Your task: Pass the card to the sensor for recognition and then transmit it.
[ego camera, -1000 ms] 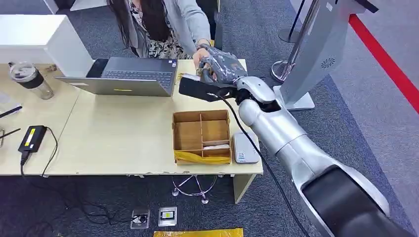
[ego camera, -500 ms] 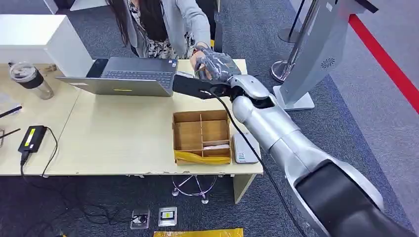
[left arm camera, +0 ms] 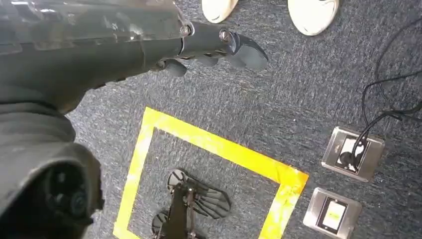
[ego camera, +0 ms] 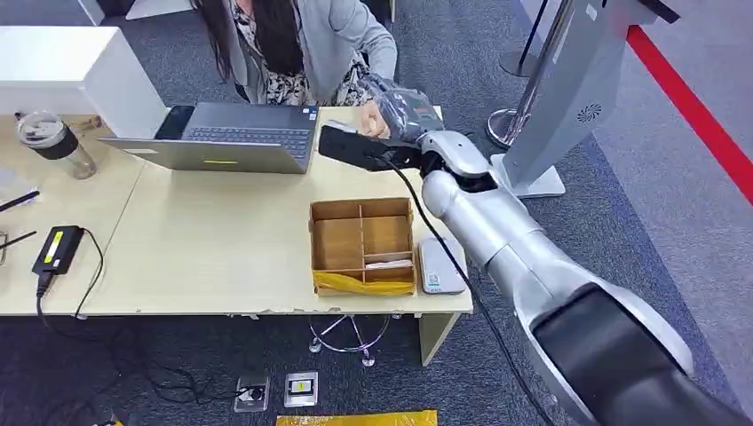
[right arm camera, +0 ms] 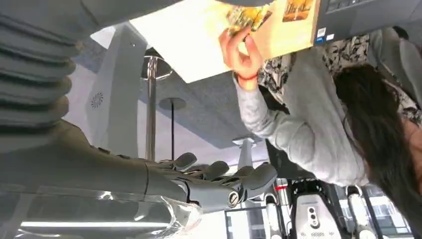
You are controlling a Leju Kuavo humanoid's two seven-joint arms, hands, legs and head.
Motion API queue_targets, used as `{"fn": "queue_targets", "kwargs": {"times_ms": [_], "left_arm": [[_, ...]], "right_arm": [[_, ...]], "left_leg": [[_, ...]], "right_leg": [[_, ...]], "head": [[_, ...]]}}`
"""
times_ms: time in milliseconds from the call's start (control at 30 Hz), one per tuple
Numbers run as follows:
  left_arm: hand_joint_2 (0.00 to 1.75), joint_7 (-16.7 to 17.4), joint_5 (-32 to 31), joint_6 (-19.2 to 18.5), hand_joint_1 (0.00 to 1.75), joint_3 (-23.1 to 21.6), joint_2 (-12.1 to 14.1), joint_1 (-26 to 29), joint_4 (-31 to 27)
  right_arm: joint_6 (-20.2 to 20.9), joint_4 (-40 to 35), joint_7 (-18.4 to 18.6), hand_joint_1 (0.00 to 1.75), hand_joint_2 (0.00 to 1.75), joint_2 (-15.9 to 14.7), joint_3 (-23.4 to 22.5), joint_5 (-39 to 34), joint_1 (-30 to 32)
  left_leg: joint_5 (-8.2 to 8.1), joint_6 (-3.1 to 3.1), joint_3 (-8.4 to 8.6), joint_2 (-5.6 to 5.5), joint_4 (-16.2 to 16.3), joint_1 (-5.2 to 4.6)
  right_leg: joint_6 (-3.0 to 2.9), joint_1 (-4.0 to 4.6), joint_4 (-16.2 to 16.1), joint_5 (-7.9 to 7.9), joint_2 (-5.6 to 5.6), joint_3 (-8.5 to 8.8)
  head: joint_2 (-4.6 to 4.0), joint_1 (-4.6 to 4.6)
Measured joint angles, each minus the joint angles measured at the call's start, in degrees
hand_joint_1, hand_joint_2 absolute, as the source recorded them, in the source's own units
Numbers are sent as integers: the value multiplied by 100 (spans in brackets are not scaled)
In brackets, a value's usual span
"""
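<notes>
Since a second ago the right hand (ego camera: 401, 111) has shifted a little toward the far right corner of the surface (ego camera: 222, 240), and the person's hand (right arm camera: 241, 47) is still close to it. In the right wrist view the robot's fingers (right arm camera: 219, 174) lie stretched out and loosely together with nothing between them, so that hand looks open and empty. The person's hand is pinching something yellowish and patterned against the pale top; that may well be the card (right arm camera: 247, 16), though it is too small and partly covered to be sure. If so, the card has already gone over to the person and sits at the far edge, near the laptop (ego camera: 231, 138).

The left hand (left arm camera: 219, 45) hangs down over the carpet, fingers curled slightly apart and holding nothing.

By my reading, the handover step is finishing or just finished. The reader pad (ego camera: 439, 266) lies at the near right of the surface, just beside the divided cardboard box (ego camera: 362, 244), well apart from the right hand, so the recognition step appears to be behind us. What comes next is probably pulling the right arm back toward the body, keeping it high enough to clear the box and the dark cable (ego camera: 426, 226) trailing from the wrist.
</notes>
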Motion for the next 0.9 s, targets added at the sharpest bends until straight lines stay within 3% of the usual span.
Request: {"fn": "queue_targets", "kwargs": {"times_ms": [167,467,567,733,900], "left_arm": [[0,0,17,0,0,-4,2,3,0],[0,0,59,-2,0,-13,44,71,2],[0,-2,81,-13,0,-37,77,94,7],[0,-4,133,-28,0,-48,107,164,11],[0,-4,284,0,0,-52,133,178,15]], "right_arm": [[129,46,107,0,0,-278,-197,-269,-296],[938,249,886,0,0,-1404,-906,-1065,-699],[1047,328,1340,0,0,-1934,-1102,-1110,-684],[1102,435,1749,0,0,-2794,-1377,-1163,-525],[1017,522,2450,0,0,-3717,-1764,-1644,28]], "left_leg": [[0,0,0,-2,3,-1],[-1,2,-2,-7,10,-4],[-2,2,-1,-2,12,-4],[-3,3,-6,-11,13,-4],[-7,9,-4,-26,15,-3]], "right_leg": [[0,-1,-2,0,-2,0],[1,-4,-5,2,-12,1],[2,-5,-6,2,-12,-1],[2,-5,-6,2,-19,-2],[5,-5,-9,-2,-32,6]], "head": [[0,0],[0,7],[0,-2],[0,-2],[0,2]]}}
